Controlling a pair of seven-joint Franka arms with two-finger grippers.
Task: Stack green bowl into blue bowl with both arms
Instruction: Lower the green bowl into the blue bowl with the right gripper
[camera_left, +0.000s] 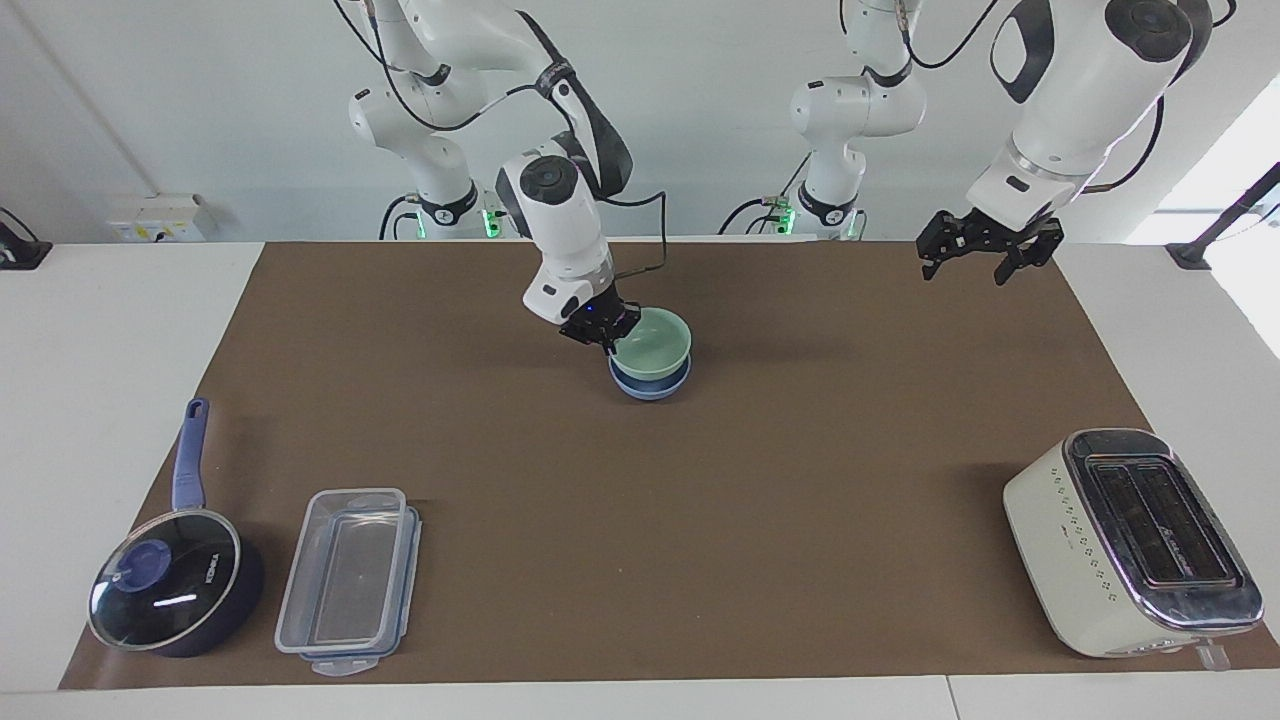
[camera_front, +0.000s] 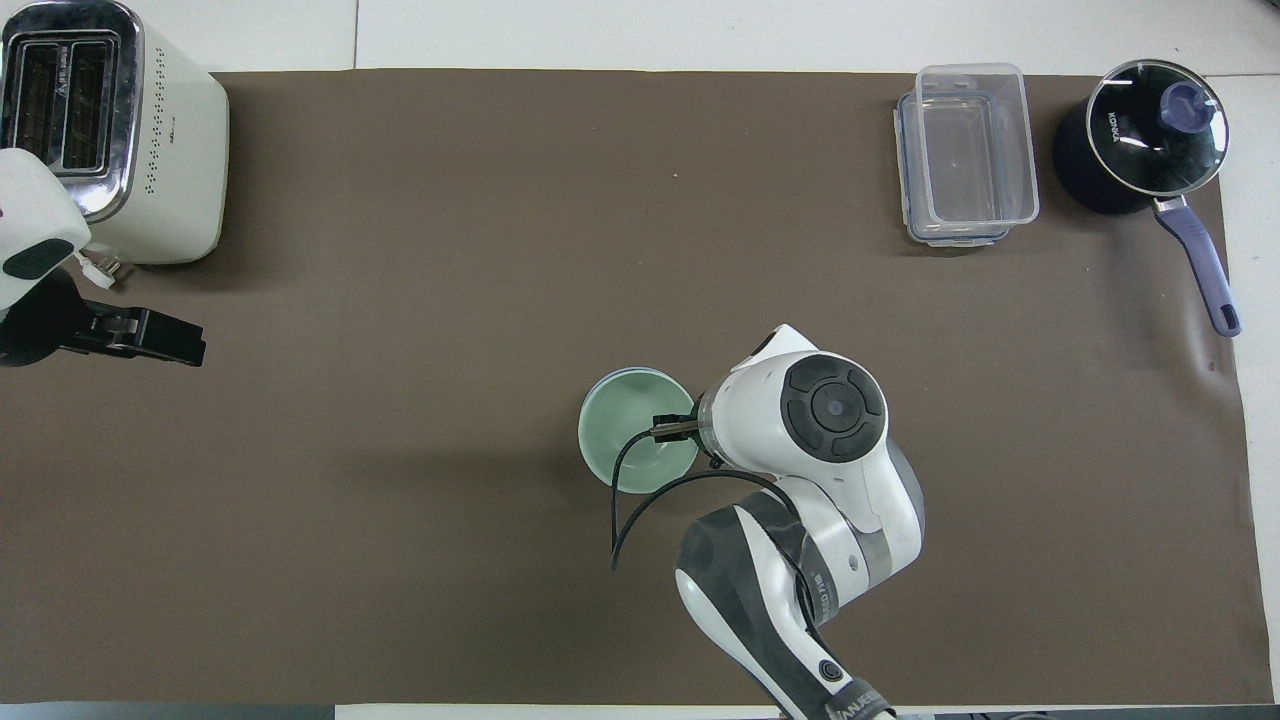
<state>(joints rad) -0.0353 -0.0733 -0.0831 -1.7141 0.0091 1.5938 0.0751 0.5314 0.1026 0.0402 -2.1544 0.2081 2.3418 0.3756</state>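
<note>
Right gripper (camera_left: 603, 332) pinches green bowl (camera_left: 652, 341) rim, frame centre, w/ bowl being lowered into blue bowl (camera_left: 650, 383); grip likely kept to steady nesting. Left gripper (camera_left: 988, 253) waits upper right, fingers spread, holding nothing.

A white desk (camera_left: 130, 330) under a brown mat (camera_left: 800, 480) carries the blue bowl (camera_left: 650, 383) near the middle, a toaster (camera_left: 1130, 540) at the left arm's corner farthest from the robots, and a clear container (camera_left: 347, 580) beside a lidded saucepan (camera_left: 175, 590) at the right arm's.
</note>
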